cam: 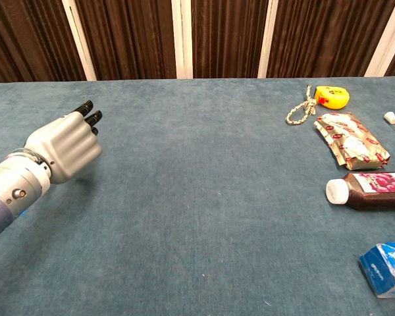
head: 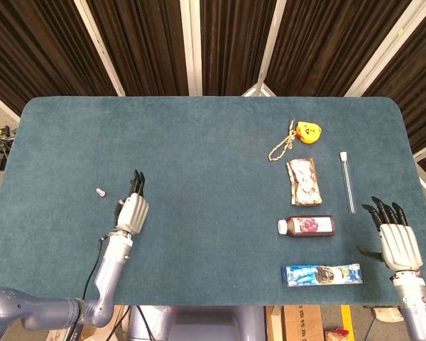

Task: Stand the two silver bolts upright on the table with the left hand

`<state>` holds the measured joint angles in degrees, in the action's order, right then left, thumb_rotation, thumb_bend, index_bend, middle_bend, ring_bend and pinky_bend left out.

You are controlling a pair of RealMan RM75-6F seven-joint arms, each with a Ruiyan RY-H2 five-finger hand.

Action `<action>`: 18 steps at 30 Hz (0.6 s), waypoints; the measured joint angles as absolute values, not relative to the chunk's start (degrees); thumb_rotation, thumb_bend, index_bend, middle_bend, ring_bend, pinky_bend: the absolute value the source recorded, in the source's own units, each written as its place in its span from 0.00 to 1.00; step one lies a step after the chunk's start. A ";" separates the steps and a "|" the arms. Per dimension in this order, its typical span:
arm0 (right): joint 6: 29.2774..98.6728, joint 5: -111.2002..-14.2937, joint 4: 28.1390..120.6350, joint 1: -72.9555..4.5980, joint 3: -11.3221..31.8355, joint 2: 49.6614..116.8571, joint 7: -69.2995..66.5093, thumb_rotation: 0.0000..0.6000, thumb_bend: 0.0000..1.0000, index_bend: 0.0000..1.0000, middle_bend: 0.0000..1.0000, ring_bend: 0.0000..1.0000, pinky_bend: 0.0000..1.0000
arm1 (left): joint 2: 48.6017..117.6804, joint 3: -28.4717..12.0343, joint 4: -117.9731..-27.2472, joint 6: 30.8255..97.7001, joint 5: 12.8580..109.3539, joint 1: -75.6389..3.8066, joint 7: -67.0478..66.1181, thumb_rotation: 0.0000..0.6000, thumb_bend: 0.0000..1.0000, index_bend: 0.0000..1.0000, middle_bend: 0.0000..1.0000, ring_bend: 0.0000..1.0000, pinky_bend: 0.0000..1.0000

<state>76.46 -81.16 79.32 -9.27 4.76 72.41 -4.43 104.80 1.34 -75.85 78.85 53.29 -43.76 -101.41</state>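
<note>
One small silver bolt point(head: 99, 192) sits on the teal table point(head: 199, 156) at the left; at this size I cannot tell whether it stands or lies. A second bolt does not show in either view. My left hand point(head: 132, 207) hovers just right of the bolt, a short gap apart, its fingers point(head: 136, 181) stretched forward and close together. In the chest view the left hand point(cam: 64, 143) shows its back, nothing visible in it; the palm side is hidden. My right hand point(head: 396, 239) hovers at the table's front right edge, fingers spread, holding nothing.
On the right side lie a yellow tape measure point(head: 308, 131) with a cord, a patterned packet point(head: 303, 181), a glass tube point(head: 348, 182), a dark bottle point(head: 307, 226) on its side and a blue box point(head: 321, 274).
</note>
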 measured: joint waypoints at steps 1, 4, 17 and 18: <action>76.47 -81.14 79.30 -9.27 4.78 72.41 -4.44 1.00 0.17 0.18 0.09 0.12 0.00 | 104.86 1.30 -75.75 78.77 53.34 -43.76 -101.39 1.00 0.54 0.53 0.22 0.00 0.00; 76.41 -81.07 79.24 -9.28 4.81 72.43 -4.48 1.00 0.17 0.18 0.09 0.12 0.00 | 105.05 1.28 -75.36 78.45 53.57 -43.77 -101.43 1.00 0.53 0.52 0.21 0.00 0.00; 76.47 -80.98 79.22 -9.26 4.87 72.44 -4.51 1.00 0.17 0.18 0.09 0.12 0.00 | 105.32 1.13 -75.09 77.99 54.43 -43.46 -101.64 1.00 0.52 0.49 0.20 0.00 0.00; 76.45 -81.00 79.23 -9.27 4.86 72.44 -4.49 1.00 0.17 0.18 0.09 0.12 0.00 | 105.28 1.12 -75.24 78.02 54.49 -43.44 -101.66 1.00 0.52 0.47 0.19 0.00 0.00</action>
